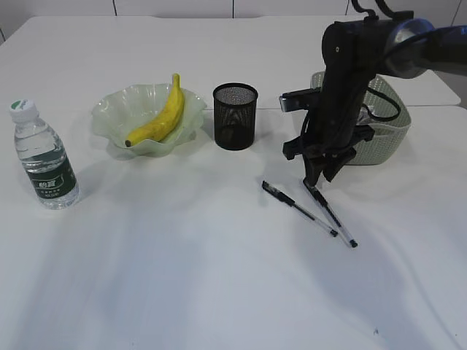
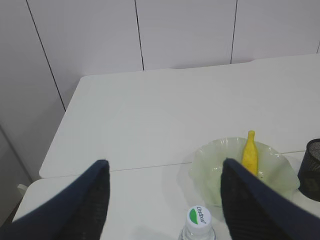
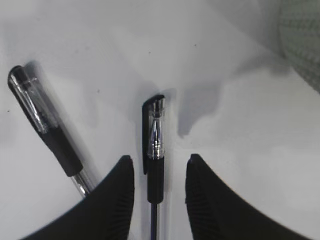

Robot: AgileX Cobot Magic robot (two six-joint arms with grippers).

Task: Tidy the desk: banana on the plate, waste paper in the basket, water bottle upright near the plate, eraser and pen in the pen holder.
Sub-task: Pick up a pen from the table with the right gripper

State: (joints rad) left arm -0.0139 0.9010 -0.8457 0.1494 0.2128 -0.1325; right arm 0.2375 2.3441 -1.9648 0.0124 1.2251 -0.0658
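The right gripper (image 1: 322, 177) is hanging at the right of the exterior frame, pointing down over the cap end of a pen (image 1: 330, 214) lying on the white table (image 1: 219, 277). In the right wrist view its two fingers (image 3: 117, 200) are standing apart on either side of that pen (image 3: 155, 155), with gaps showing on both sides, so the jaws are spread and not pinching it. A second pen (image 1: 298, 207) is lying just to the left. The basket (image 1: 387, 117) is sitting behind the arm. At centre the black mesh pen holder (image 1: 235, 117) is standing upright. Left of it the banana (image 1: 160, 117) is resting on the green plate (image 1: 117, 117). The water bottle (image 1: 44, 157) is standing upright at far left. The left gripper (image 2: 165, 200) is held high and back from the bottle, pointing nearly level out over the table, jaws spread wide and empty.
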